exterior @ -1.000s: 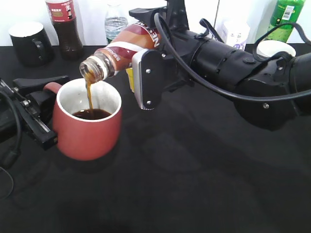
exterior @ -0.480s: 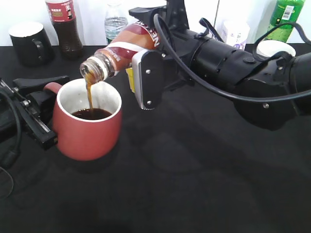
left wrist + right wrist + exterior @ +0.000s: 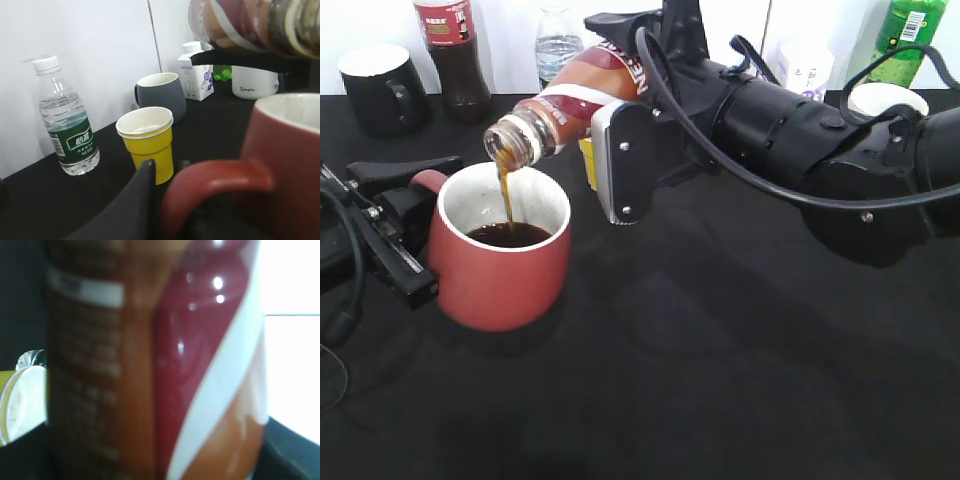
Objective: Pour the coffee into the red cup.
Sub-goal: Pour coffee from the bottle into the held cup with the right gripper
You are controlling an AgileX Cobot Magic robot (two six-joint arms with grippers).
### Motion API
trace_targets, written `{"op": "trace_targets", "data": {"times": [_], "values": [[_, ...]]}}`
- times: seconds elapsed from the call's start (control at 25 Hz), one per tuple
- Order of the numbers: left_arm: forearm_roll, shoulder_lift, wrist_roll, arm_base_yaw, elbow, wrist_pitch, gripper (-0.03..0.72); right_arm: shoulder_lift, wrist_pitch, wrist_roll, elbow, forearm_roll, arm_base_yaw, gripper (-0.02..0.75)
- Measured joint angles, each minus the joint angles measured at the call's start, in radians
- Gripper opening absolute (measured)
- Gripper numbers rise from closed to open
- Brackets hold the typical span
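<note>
The red cup point(image 3: 500, 262) is held above the black table at the left, part full of dark coffee. My left gripper point(image 3: 412, 210) is shut on its handle point(image 3: 215, 185); one black finger point(image 3: 142, 200) shows beside the handle in the left wrist view. My right gripper point(image 3: 620, 110) is shut on the coffee bottle point(image 3: 575, 100) and holds it tilted, mouth down-left over the cup. A thin brown stream point(image 3: 505, 195) falls from the mouth into the cup. The bottle's label fills the right wrist view point(image 3: 165, 365) and the dark fingers show at both sides at the bottom.
A black mug point(image 3: 380, 88), a dark red-label bottle point(image 3: 453, 60) and a water bottle point(image 3: 557, 45) stand at the back left. A yellow paper cup point(image 3: 149, 142) sits behind the bottle. A milk carton point(image 3: 804, 68), a white cup point(image 3: 887, 100) and a green bottle point(image 3: 910, 30) stand at the back right.
The bottle and both arms hold the same pose. The stream keeps running into the cup.
</note>
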Motion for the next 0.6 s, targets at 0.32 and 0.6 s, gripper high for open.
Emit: {"op": "trace_targets", "data": {"times": [0.32,0.6], "values": [[0.000,0.000,0.000,0.000,0.000,0.002,0.102,0.000,0.000,-0.011,0.000,-0.002,0.000,0.527],[0.000,0.000,0.001,0.000,0.000,0.003,0.102,0.000,0.000,-0.031,0.000,-0.004,0.000,0.527]]}}
